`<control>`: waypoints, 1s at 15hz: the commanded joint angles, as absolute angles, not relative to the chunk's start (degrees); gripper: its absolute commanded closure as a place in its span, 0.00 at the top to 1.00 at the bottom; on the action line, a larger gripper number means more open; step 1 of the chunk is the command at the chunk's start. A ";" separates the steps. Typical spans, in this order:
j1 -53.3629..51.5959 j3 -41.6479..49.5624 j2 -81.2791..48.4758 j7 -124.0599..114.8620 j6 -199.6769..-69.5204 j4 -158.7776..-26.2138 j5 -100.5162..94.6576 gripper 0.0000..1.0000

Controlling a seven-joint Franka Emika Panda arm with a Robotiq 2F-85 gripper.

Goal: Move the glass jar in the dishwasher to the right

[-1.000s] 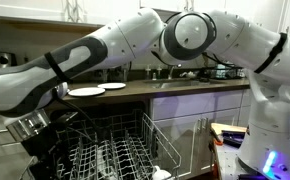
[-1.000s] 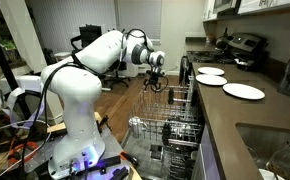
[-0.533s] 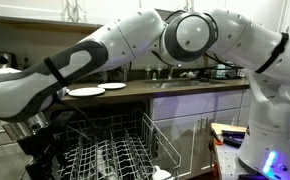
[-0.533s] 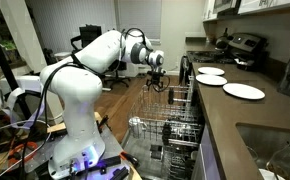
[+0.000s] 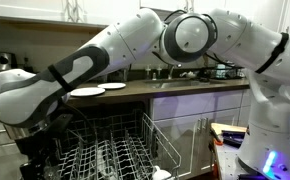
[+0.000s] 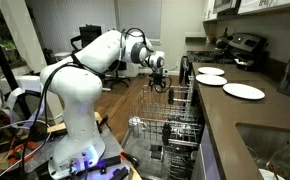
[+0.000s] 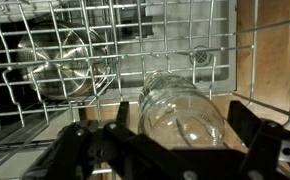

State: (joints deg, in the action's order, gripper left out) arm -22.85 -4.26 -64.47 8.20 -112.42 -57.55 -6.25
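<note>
Glass first: the glass jar [image 7: 181, 108] is dead centre in your wrist view, clear and roughly cylindrical, lying tilted on the wires of the dishwasher rack [image 7: 185, 30]. Can't tell which end faces the cam. Your gripper [image 7: 175, 142] is spread wide w/ the jar between its dark fingers [image 7: 93, 150], one at frame-left and one at frame-right, both low in the pic. Each sits just beside the glass. The pads don't touch it.

Behind the jar, toward frame-left, a shiny metal bowl [image 7: 65, 65] shows below the rack's wires, apart from the jar. At frame-right, past the rack's edge, wood floor [image 7: 273, 50] shows through the wires.

In both exterior views the jar is too small or too hidden to pick out. In an exterior view the gripper [image 5: 40, 150] hangs low at the frame's left side, down at the rack [image 5: 120, 155], w/ the big white arm [image 5: 115, 50] arching across the top. In an exterior view the gripper [image 6: 157, 84] is at the far end of the pulled-out rack [image 6: 175, 120], about at tine level.

White plates [image 6: 243, 91] lie on the dark countertop [image 6: 275, 112] beside the dishwasher, well apart from the gripper. They also show on the counter in an exterior view [image 5: 85, 91]. A sink [image 6: 270, 150] sits in the countertop nearer the cam.
</note>
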 commanded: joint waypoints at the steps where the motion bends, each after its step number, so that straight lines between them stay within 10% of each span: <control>1: -22.90 -3.74 -62.76 7.47 -117.41 -61.74 -6.77 1.00; 15: -22.92 -3.66 -62.65 7.50 -123.02 -64.85 -6.66 1.00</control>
State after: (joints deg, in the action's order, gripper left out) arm -22.82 -4.06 -64.45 8.20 -120.58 -61.74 -6.25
